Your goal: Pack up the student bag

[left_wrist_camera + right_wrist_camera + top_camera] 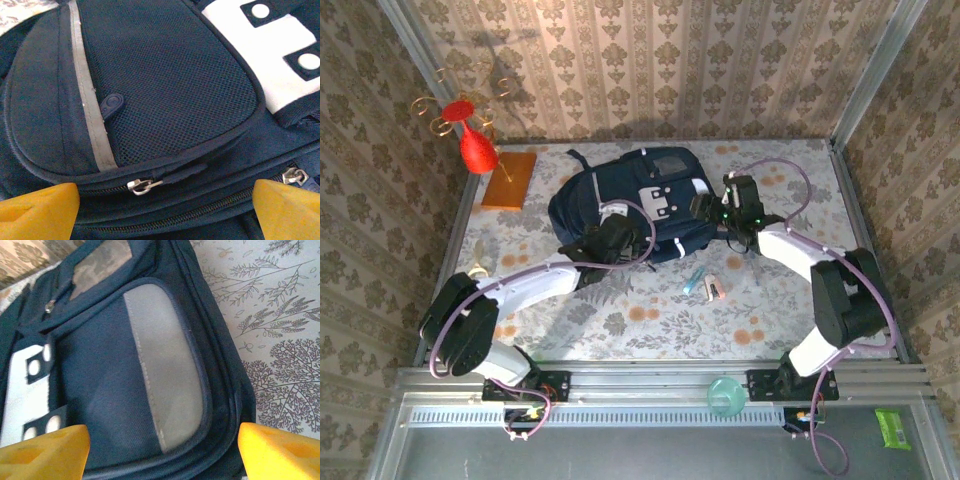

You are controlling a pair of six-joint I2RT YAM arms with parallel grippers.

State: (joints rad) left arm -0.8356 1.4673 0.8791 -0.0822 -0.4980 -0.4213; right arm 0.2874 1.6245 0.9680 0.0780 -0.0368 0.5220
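The student bag (640, 195), dark navy with a grey-white front patch, lies flat at the middle back of the table. My left gripper (610, 240) hovers over its near-left edge and is open. In the left wrist view its yellow fingertips (40, 210) stand wide apart on either side of a silver zipper pull (141, 186) on the bag (165, 75), holding nothing. My right gripper (715, 210) is at the bag's right side, also open. Its yellow fingers (280, 450) straddle a grey reflective panel (165, 370) on the bag's corner without closing on it.
A red vase (475, 145) and an orange-brown board (510, 180) stand at the back left. A teal pen (693, 280) and a small pink item (713, 290) lie in front of the bag. A teal cup (724, 395) and a green packet (893, 428) sit by the near rail.
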